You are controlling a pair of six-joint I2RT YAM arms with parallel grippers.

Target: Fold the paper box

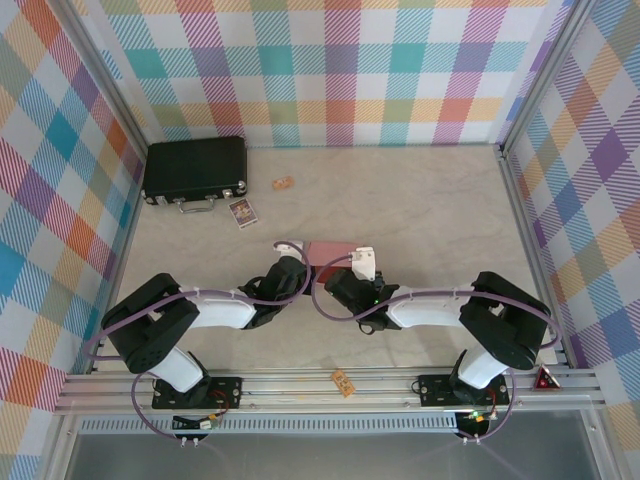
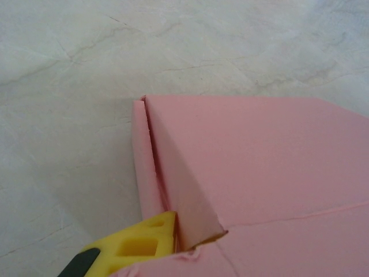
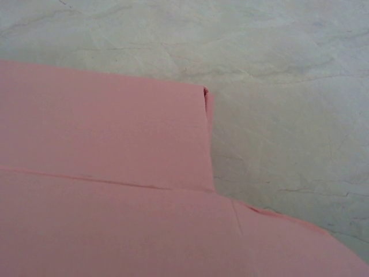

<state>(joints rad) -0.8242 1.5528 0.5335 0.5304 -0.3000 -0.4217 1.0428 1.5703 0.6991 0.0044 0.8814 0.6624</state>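
Marbled tabletop [image 1: 420, 200], paper box [image 1: 330, 252] lengthwise left-right

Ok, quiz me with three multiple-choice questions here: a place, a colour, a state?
1. Where does the black case lie? A far left corner; B far right corner; C near rail.
2. What colour is the paper box? A blue; B salmon pink; C white.
3. The black case is: A wide open; B standing on end; C shut, lying flat.
Answers: A, it sits far left in the top view; B, pink card in both wrist views; C, its lid is down.
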